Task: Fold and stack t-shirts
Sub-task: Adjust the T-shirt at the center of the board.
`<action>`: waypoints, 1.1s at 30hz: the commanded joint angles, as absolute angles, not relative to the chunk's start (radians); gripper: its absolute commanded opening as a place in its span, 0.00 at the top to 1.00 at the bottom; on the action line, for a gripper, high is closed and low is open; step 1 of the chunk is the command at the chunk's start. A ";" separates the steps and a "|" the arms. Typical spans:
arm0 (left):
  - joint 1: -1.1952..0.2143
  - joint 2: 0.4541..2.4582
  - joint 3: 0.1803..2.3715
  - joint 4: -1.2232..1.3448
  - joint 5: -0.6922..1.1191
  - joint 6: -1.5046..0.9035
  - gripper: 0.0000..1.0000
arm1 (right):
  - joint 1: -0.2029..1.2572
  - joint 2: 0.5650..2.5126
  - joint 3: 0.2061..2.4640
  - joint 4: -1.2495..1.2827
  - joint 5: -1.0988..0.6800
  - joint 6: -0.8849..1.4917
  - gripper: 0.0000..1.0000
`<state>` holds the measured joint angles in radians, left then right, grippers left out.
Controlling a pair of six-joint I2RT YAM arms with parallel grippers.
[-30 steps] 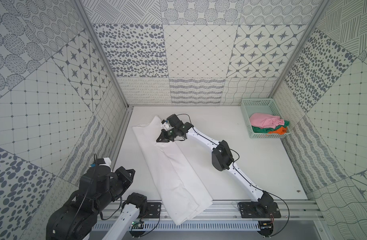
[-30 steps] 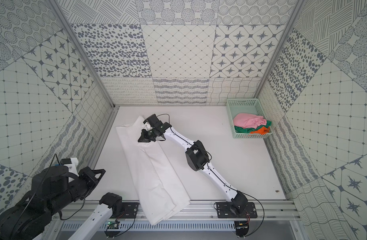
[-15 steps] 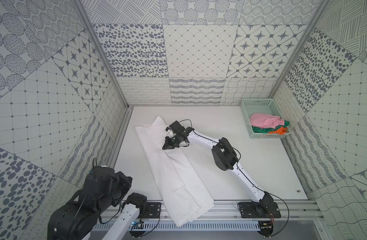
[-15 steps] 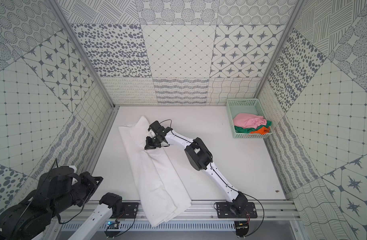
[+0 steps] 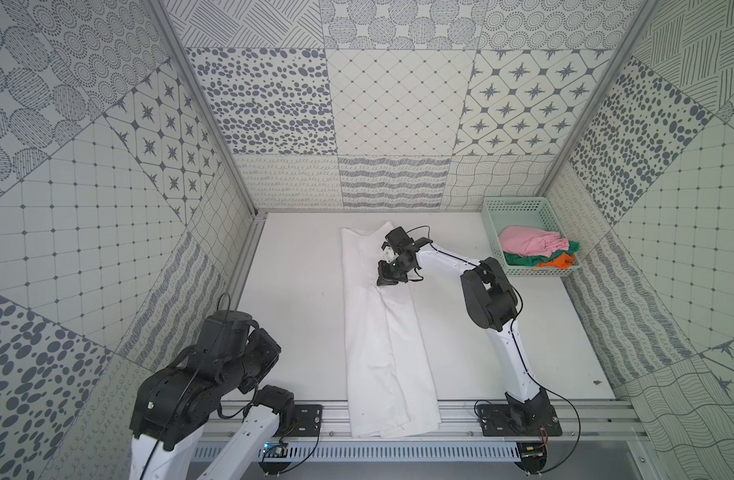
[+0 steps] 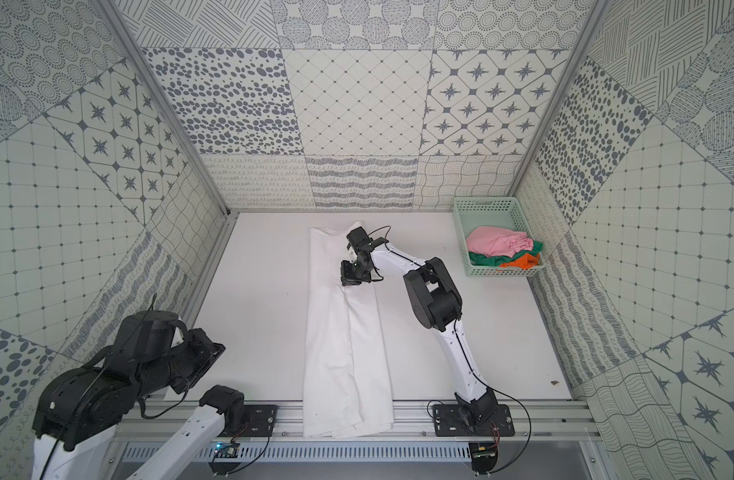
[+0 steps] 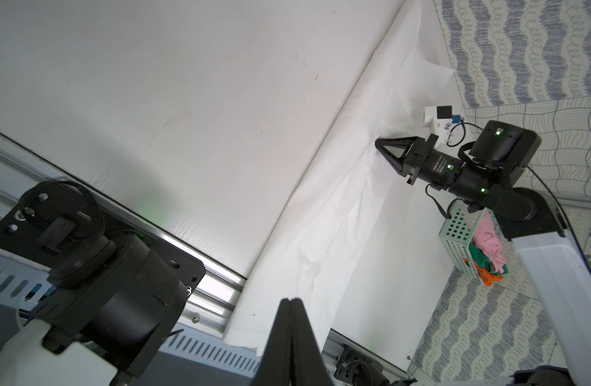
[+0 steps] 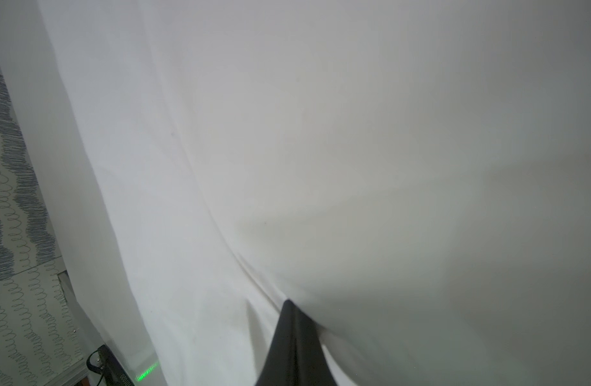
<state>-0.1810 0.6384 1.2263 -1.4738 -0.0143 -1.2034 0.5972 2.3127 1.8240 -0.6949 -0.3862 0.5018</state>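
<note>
A white t-shirt [image 5: 382, 353] [image 6: 344, 353] lies folded into a long narrow strip from the far middle of the table to its near rail. My right gripper [image 5: 387, 279] [image 6: 351, 281] is down on the strip's far part, shut on the cloth. In the right wrist view creases run into its closed tips [image 8: 289, 302]. My left arm [image 5: 216, 365] is folded back at the near left corner. Its gripper [image 7: 291, 300] is shut on nothing and hangs above bare table to the left of the shirt. Pink [image 5: 527, 245], green [image 5: 523, 259] and orange [image 5: 558, 262] t-shirts are piled in the basket.
The mint-green perforated basket [image 5: 523, 208] [image 6: 486, 203] stands at the far right corner against the wall. Patterned walls close in the table on three sides. An aluminium rail [image 5: 452, 409] with both arm bases runs along the near edge.
My right gripper has swung to the right, dragging the shirt's far end so the strip now lies straighter. The left arm has shifted a little at its corner.
</note>
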 commanded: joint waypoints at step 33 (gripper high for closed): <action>-0.194 0.931 0.974 -1.191 0.176 -0.950 1.00 | 0.615 1.956 1.689 -0.981 -0.056 0.514 0.97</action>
<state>-0.1841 0.8452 1.0241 -1.1835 0.1562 -1.0077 0.6071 2.0193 1.7485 -0.9558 -0.2279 0.4549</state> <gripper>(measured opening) 0.013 0.047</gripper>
